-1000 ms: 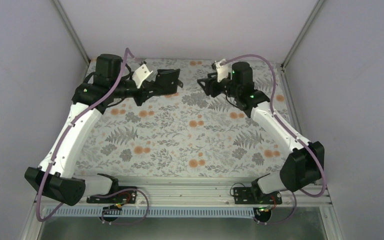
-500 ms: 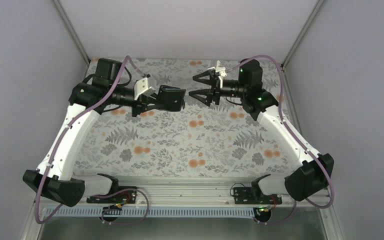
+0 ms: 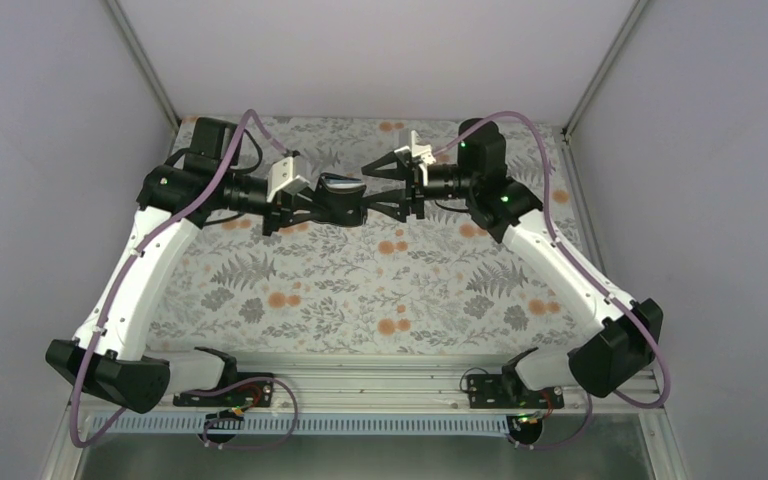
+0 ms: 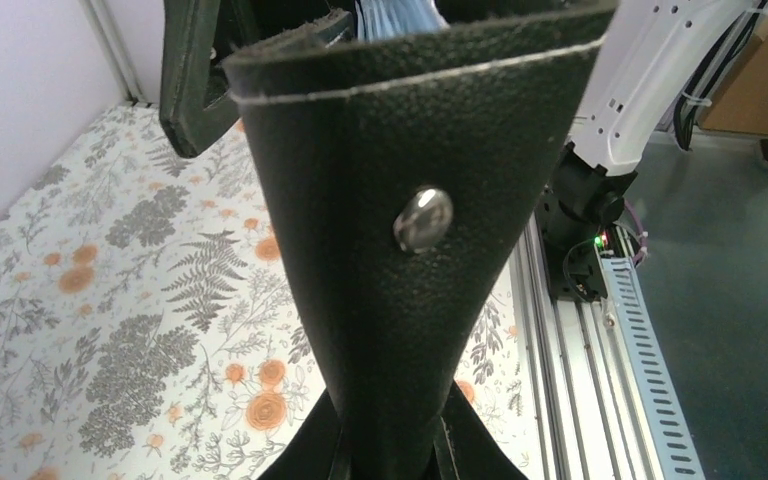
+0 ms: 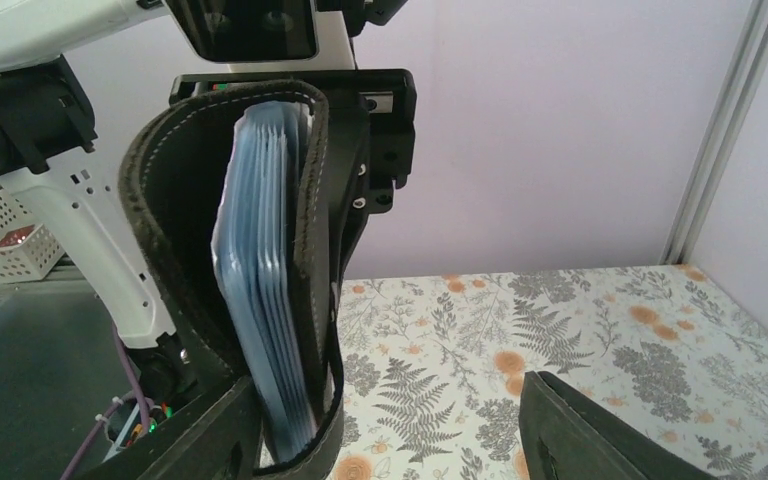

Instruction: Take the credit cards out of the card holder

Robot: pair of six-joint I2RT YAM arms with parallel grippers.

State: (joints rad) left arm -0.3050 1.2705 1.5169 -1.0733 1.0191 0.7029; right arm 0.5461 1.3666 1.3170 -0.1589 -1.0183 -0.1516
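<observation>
The card holder (image 3: pixel 347 203) is black leather and hangs in the air above the far middle of the table. My left gripper (image 3: pixel 328 207) is shut on its folded end. In the left wrist view the holder's dark outer side (image 4: pixel 410 300) with a metal snap fills the middle, pinched at the bottom of the frame. My right gripper (image 3: pixel 368 189) is open, its jaws on either side of the holder's free end. In the right wrist view the holder (image 5: pixel 260 290) stands edge-on, showing light blue sleeves, close to the left finger (image 5: pixel 195 440). The credit cards are hidden.
The floral table cover (image 3: pixel 380 280) lies below both arms. A metal rail (image 3: pixel 380 385) runs along the near edge. Walls and corner posts (image 3: pixel 600 70) close the back and sides. A white basket (image 5: pixel 0 235) stands off the table.
My right gripper opened and moved left until its jaws bracket the holder. My left arm brought the holder a little toward the near edge.
</observation>
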